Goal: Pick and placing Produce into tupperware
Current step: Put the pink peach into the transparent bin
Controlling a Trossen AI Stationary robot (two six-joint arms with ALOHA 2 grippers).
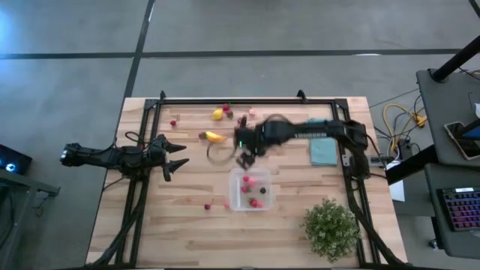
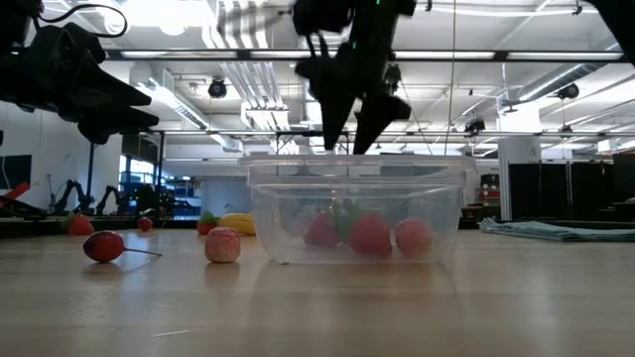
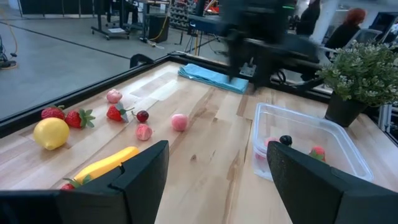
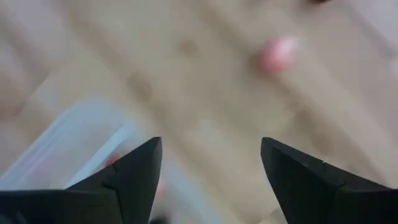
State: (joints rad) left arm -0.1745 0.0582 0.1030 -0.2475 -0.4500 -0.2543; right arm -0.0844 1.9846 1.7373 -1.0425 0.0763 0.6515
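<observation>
Right gripper [image 1: 245, 159] seen spread wide, empty – clear tupperware [image 1: 251, 189] with red berries [image 2: 369, 236] lying just beneath it; left gripper [image 1: 177, 156] parked well apart, fingers spread

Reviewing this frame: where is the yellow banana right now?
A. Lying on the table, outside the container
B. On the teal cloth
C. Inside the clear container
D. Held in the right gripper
A. In the high view the banana lies on the bare wood apart from the tupperware, and the right gripper above the container's edge has open, empty fingers.
</observation>
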